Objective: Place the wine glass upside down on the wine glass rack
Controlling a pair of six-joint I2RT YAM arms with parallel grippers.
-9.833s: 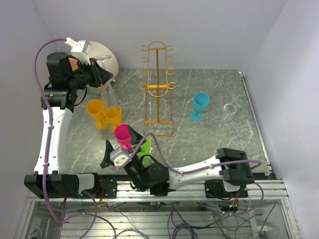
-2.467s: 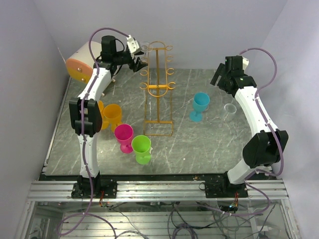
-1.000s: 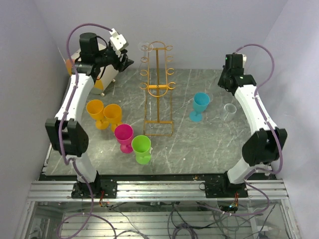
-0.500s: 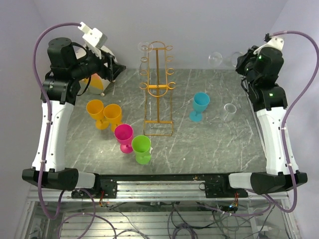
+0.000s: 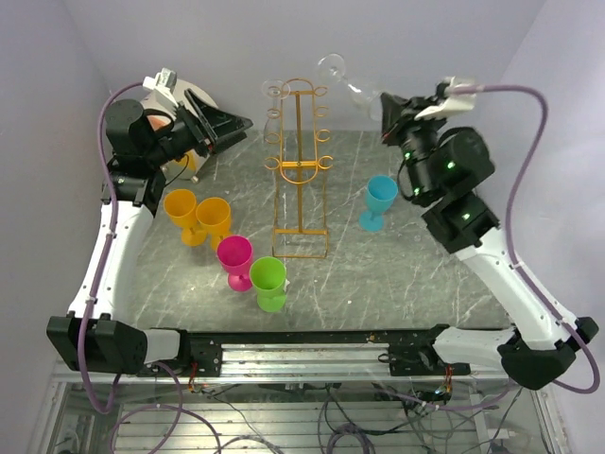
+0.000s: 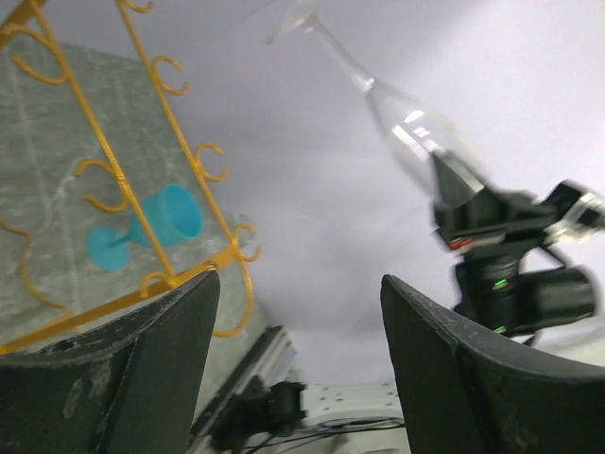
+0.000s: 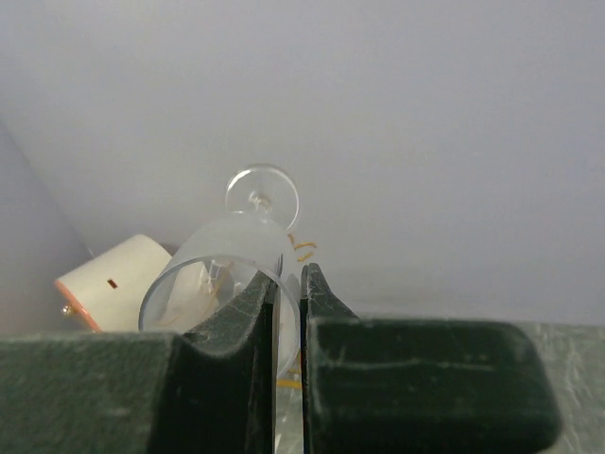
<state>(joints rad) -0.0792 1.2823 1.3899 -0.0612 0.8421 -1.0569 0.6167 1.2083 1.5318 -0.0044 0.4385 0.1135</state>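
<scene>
1. The right tool [image 5: 386, 106] is clenched on the wine glass [image 5: 352, 87]. In the right wrist view its two fingers [image 7: 326, 307] pinch the clear wall at the rim, one inside the bowl and one outside.
2. The glass is held in the air above the tabletop [image 5: 406, 265], tilted well over. Its round foot points up and away from the right tool, and its open mouth faces back toward the wrist.
3. From above, the foot is just right of the rounded top of the wine glass rack [image 5: 301, 161]. In the left wrist view the glass does not touch the wire.
4. The left tool [image 5: 241, 126] is released. Its fingers [image 6: 142, 359] stand wide apart with nothing between them.
5. It hangs to the left of the rack, in front of the cream drum [image 5: 194, 104], and points toward the rack's upper hooks.
6. A second clear glass [image 5: 274, 113] seems to hang foot-up at the rack's upper left side; its contact with the hook is hard to make out.
7. The rack stands upright on the tabletop, with the teal cup [image 5: 381, 199] to its right.
</scene>
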